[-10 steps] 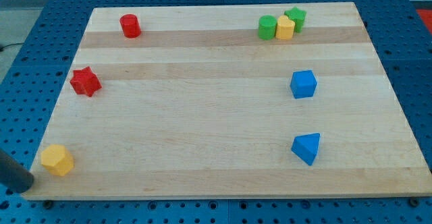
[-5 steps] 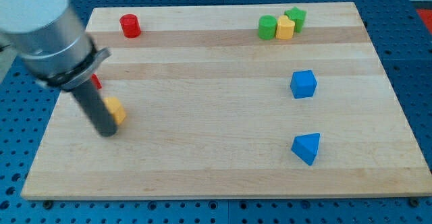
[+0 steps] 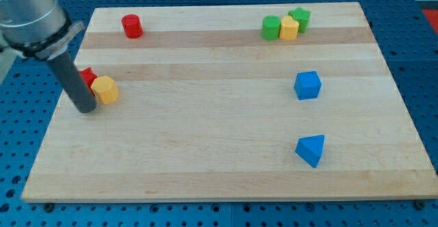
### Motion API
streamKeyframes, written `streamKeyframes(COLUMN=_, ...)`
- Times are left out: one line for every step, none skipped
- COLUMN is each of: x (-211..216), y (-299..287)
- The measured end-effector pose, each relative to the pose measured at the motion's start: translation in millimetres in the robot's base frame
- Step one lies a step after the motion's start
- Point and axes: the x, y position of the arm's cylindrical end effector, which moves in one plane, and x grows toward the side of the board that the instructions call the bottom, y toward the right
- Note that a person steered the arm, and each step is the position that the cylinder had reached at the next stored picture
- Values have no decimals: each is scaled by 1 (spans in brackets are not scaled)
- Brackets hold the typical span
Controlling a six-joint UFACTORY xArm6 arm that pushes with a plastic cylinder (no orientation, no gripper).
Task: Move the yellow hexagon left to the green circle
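The yellow hexagon (image 3: 105,89) lies on the wooden board (image 3: 226,145) at the view's left, touching the red star (image 3: 87,76), which my rod partly hides. My tip (image 3: 87,109) rests just left of and below the hexagon, close against it. The green circle (image 3: 271,27) stands at the view's top right, far from the hexagon, with a small yellow block (image 3: 289,29) against its right side and a green star (image 3: 299,17) beyond that.
A red cylinder (image 3: 132,26) stands at the view's top left. A blue cube (image 3: 307,85) and a blue triangular block (image 3: 311,150) lie on the right side of the board.
The yellow hexagon has gone from the board's bottom left corner up to beside the red star. My tip moved up and left over the last half second.
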Motion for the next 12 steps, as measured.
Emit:
streamKeyframes(x=-20, y=11)
streamKeyframes(x=-37, y=25)
streamKeyframes(x=-56, y=42)
streamKeyframes(x=-79, y=33)
streamKeyframes(x=-98, y=37)
streamKeyframes(x=-110, y=70)
streamKeyframes(x=-125, y=105)
streamKeyframes(x=-131, y=152)
streamKeyframes(x=-131, y=222)
streamKeyframes(x=-141, y=229)
streamKeyframes(x=-138, y=136)
streamKeyframes(x=-136, y=85)
